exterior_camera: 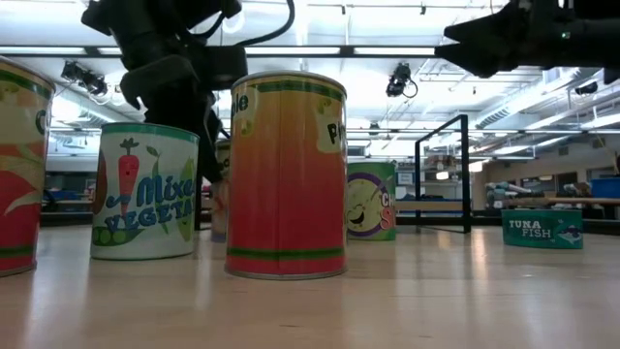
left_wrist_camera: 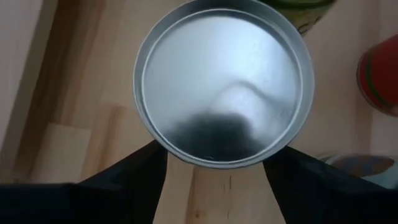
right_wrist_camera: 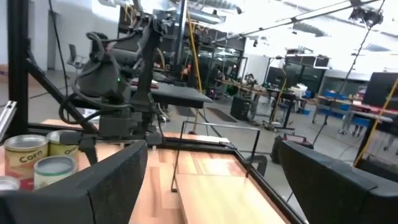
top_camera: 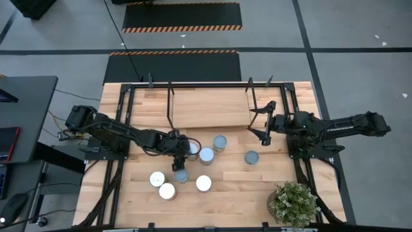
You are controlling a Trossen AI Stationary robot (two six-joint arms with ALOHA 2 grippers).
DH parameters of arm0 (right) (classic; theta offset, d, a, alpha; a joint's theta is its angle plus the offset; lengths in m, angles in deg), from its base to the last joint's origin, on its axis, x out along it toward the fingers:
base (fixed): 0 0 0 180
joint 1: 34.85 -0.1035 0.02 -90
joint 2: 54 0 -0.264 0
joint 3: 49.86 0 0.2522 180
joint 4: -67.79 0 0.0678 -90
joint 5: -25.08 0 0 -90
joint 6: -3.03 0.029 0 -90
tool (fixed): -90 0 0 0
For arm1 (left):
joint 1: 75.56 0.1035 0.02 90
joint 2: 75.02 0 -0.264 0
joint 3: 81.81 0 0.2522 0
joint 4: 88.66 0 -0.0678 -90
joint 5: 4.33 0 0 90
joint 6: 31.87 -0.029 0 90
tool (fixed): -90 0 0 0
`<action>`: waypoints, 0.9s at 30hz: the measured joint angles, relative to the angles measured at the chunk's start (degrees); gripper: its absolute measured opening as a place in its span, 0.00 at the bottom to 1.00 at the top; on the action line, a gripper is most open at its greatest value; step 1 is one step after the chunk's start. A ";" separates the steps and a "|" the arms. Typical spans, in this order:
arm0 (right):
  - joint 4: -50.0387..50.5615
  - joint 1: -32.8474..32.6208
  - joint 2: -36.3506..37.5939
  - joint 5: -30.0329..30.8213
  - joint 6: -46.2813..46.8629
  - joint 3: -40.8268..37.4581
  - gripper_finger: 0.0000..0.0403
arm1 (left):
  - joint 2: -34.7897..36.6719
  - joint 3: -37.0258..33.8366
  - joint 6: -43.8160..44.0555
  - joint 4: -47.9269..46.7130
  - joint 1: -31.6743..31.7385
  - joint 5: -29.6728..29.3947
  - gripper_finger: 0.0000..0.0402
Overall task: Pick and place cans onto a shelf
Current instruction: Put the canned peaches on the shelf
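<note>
In the low view, the nearest tall cylindrical tin (exterior_camera: 286,174), orange-red with green bands, stands centre frame with only the letters "P" and "le" legible. Left of it a white-and-green tin (exterior_camera: 143,191) reads "Mixe… VEGETA…" with a carrot picture. At the far right a squat teal tin (exterior_camera: 542,230) reads "TUNA FISH", and a green-and-purple tin (exterior_camera: 371,202) shows "Ch".

The left tool (top_camera: 178,162) hangs over the middle of the butcher-block bench (top_camera: 232,193), its two dark fingers (left_wrist_camera: 134,180) part open on either side of a silver-topped can (left_wrist_camera: 222,84). White-topped cans (top_camera: 166,191) cluster lower left of centre, with open bench between them and the potted green plant (top_camera: 294,203) at lower right.

The right tool (top_camera: 256,122) waits open and empty at the right edge of the light wooden shelf board in its black rod frame (top_camera: 209,108), upper centre. The board carries no cans.
</note>
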 joint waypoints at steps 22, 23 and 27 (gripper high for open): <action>-3.44 0.08 -7.81 -3.12 2.71 1.46 0.92 | -1.84 6.40 -3.57 -5.55 2.12 2.41 0.99; -3.61 0.08 -8.02 -3.10 2.71 1.46 0.92 | -2.43 6.40 -4.21 -4.54 2.14 2.59 0.99; -4.56 0.08 -8.62 -3.08 2.73 1.46 0.92 | -3.31 6.42 -5.43 -3.47 2.87 3.76 0.99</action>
